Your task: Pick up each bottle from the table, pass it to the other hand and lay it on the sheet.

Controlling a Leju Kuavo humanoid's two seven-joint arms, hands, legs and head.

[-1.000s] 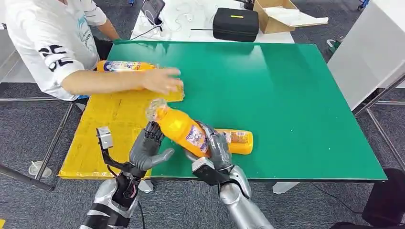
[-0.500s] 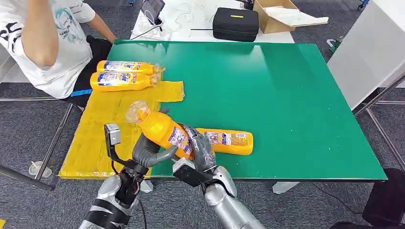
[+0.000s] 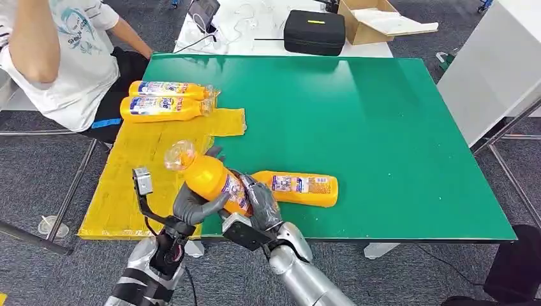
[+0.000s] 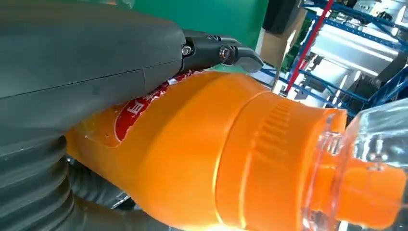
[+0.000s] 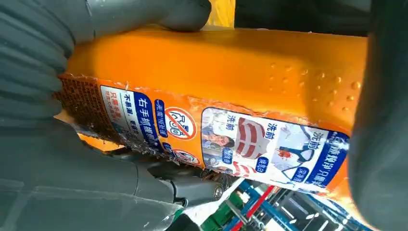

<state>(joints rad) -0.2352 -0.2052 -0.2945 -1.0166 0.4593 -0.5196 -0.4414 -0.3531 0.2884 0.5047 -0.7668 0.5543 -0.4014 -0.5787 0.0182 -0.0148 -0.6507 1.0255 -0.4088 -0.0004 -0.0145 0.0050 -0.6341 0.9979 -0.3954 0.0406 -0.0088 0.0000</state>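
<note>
gleaming orange bottle (image 3: 210, 178), clear cap, torn blue-and-red label, tilted

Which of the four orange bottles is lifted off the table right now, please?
The bottle gripped between the left hand and right hand, cap tilted up. The other three lie flat: two on the yellow sheet, one on the green table.

Orange bottle (image 5: 216, 72) within grey fingers (image 5: 144, 14)
</note>
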